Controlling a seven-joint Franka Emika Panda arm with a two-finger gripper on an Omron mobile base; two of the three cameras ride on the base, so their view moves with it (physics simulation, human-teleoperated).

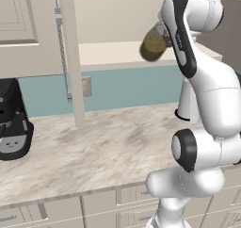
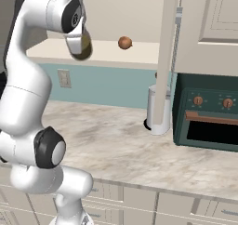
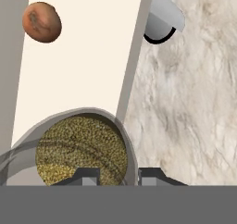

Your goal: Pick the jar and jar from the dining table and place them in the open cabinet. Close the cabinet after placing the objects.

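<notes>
While clamped shut on it, gripper [image 3: 115,176] with jar [image 3: 81,149] over cabinet shelf [image 3: 83,56].

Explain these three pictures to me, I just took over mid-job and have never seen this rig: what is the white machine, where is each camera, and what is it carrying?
The white machine is a robot arm on a base that can drive. Two pictures come from cameras on that base, behind the arm to its left and right, both looking over a marbled counter. The third comes from a camera on the hand, looking along the claw.

The claw is shut on a glass jar with olive-green contents, raised in front of the open cabinet's cream shelf. A small orange-brown ball already lies on that shelf.

On the counter stand a black machine at the left, a white canister behind the edge of the open cabinet door, and a dark green oven at the right.
</notes>
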